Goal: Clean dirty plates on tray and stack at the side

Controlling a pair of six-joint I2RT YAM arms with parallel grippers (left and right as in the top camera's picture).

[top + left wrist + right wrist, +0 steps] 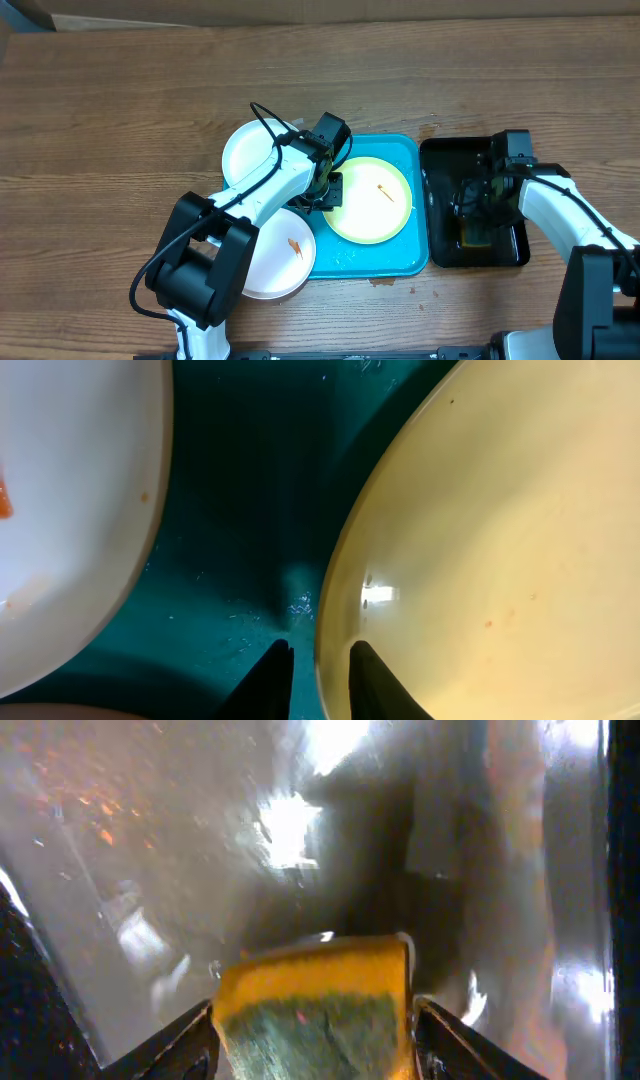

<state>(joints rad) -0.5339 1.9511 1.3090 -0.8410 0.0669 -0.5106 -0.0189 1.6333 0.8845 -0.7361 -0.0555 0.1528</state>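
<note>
A plate (372, 205) (500, 540) with a yellow-green rim lies on the turquoise tray (405, 258) (240, 490) and carries an orange speck. My left gripper (327, 192) (320, 682) is slightly open astride its left rim, one finger inside and one outside. Two white plates lie at the tray's left side, one at the back (250, 152) and one in front (272, 262) with an orange speck. The left wrist view shows a white plate (80, 510). My right gripper (474, 222) (312, 1010) is open astride a yellow-green sponge (474, 237) (315, 985), with thin gaps at the fingers.
The sponge lies in a glossy, wet black tray (440, 160) (150, 840) just right of the turquoise tray. Bare wooden table (120, 120) stretches to the left and behind. A small brown spot (382, 281) marks the table by the turquoise tray's front edge.
</note>
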